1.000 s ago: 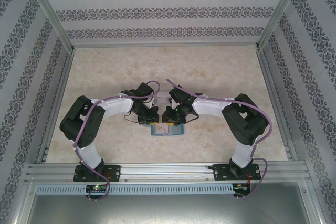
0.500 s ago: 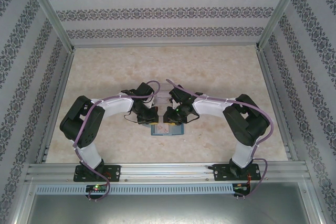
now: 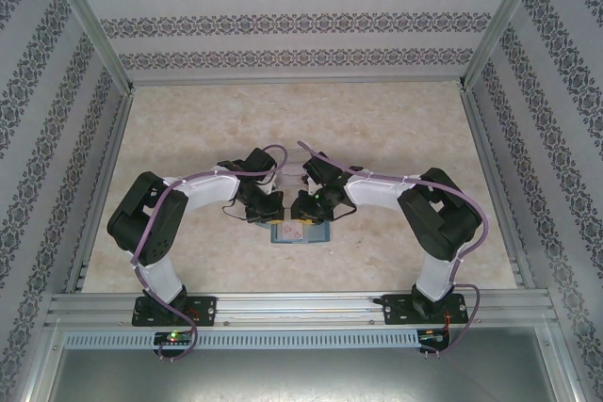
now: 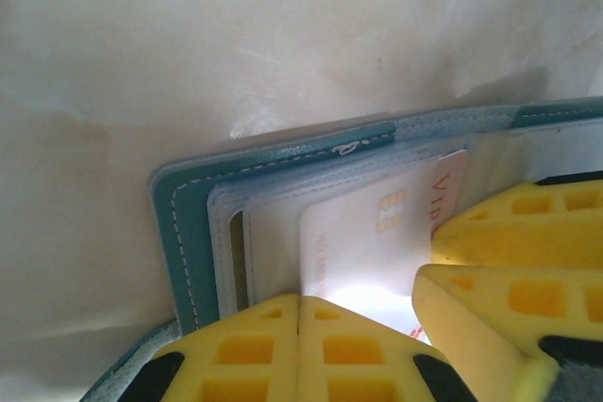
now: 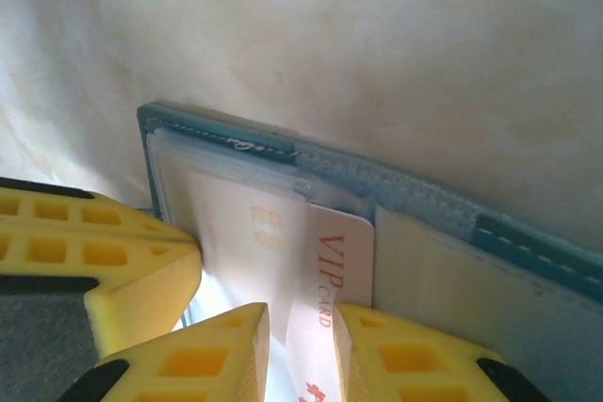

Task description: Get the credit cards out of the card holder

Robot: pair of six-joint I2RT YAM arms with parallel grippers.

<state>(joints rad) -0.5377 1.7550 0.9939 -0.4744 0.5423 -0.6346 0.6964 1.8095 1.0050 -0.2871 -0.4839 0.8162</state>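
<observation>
Soft teal-blue folding card holder [image 3: 300,233] is laid open mid-bench [image 3: 396,138], toward the near edge.
It is pressed flat by the left fingers [image 4: 245,350], shut together. A thin pale pink-white credit card [image 5: 325,275] is seen between the slightly parted right fingers [image 5: 405,355]. It looks light, stiff and slippery, so its free edge is best pinched.

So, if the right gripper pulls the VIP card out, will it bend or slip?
The card looks thin and flat, so it will probably flex a little, not flop. Its surface shines under the light, so it may slip when gripped. The soft teal wallet would likely drag along, unless the shut left gripper pins it.
</observation>
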